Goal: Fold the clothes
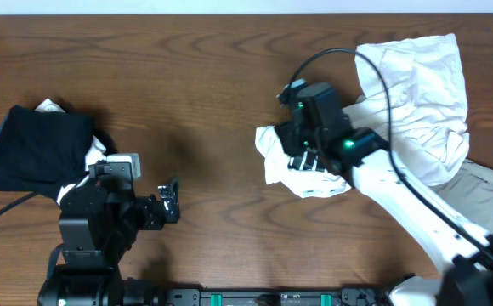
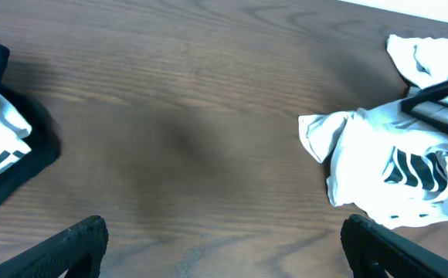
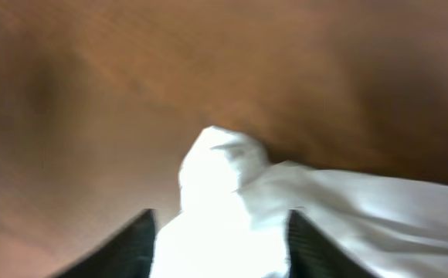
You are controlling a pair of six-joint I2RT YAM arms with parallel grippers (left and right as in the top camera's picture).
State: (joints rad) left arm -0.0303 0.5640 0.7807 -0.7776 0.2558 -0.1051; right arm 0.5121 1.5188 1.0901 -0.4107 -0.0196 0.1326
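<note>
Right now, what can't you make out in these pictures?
Right hand: its wrist view is blurred, and overhead the right arm covers the white T-shirt there, so held or not is unclear.
Grey-beige garment: overhead, cut by the right edge and crossed by that arm.
Dark garment: overhead, partly under the left arm; cut by the left wrist view's edge.

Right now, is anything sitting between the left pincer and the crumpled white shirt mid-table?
Nothing visible. Only bare table lies between the left pincer and the white shirt. The right pincer is raised over the shirt itself, beyond that gap.
</note>
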